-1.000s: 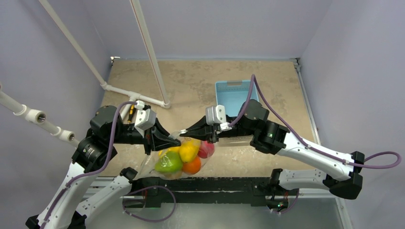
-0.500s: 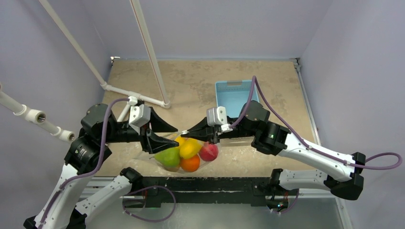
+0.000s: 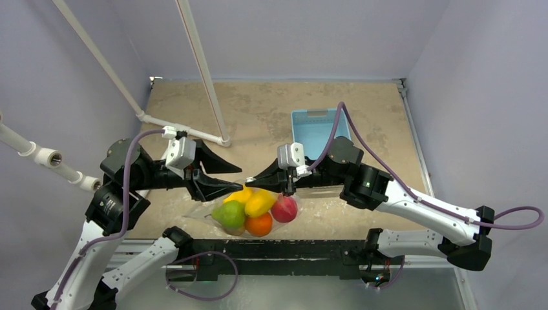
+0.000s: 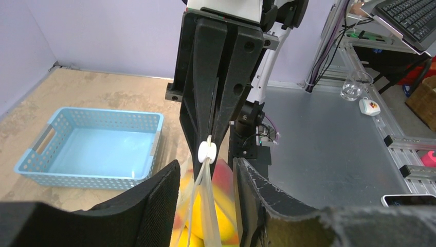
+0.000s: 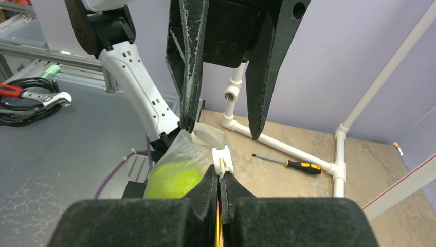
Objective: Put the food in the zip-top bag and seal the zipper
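Right end effector (image 5: 220,177) clamps the thin whitish zipper strip (image 4: 204,185) of the clear dotted plastic bag (image 3: 201,210) holding glossy toy fruits (image 3: 252,210); left end effector (image 4: 205,172) stands open astride it. We judge the weight could tear it free.

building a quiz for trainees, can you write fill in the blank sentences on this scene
The right pincer is ____ on the mouth edge of the zip-top bag.
The left pincer stands ____.
The toy fruits lie inside the ____.
The plastic basket is light ____.
Missing words: shut; open; bag; blue.
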### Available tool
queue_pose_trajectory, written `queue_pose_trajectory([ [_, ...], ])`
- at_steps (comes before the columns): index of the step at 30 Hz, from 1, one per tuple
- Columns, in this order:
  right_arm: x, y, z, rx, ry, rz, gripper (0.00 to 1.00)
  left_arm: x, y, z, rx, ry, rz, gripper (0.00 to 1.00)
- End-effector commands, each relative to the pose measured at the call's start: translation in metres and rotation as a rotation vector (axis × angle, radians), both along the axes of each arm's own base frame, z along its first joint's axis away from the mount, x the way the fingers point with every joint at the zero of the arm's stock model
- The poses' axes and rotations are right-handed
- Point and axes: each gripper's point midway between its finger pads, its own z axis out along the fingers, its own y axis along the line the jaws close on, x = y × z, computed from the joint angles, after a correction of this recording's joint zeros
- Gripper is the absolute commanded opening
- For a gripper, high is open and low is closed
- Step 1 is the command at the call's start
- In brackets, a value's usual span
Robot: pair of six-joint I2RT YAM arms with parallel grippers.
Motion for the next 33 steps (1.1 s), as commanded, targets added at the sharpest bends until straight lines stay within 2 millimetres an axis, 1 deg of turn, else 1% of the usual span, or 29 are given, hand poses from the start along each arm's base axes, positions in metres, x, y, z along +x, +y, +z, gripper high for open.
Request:
queue_pose_trajectory([
  [1,0.004,0.0,0.015,0.046,0.011,-0.032,0.0,0.0,-0.007,0.008,-0.034,-0.02,-0.044,0.4],
  [12,0.01,0.004,0.016,0.04,0.035,-0.061,0.0,0.006,-0.013,0.0,-0.028,0.004,-0.06,0.36],
  [22,0.014,0.004,0.019,0.045,0.044,-0.081,0.0,0.008,-0.015,-0.01,-0.007,0.026,-0.069,0.22],
  [27,0.015,0.004,0.019,0.047,0.048,-0.086,0.0,0.009,-0.015,-0.015,0.001,0.036,-0.066,0.19],
  [33,0.015,0.004,0.022,0.056,0.048,-0.087,0.0,0.011,-0.014,-0.021,0.015,0.045,-0.053,0.18],
])
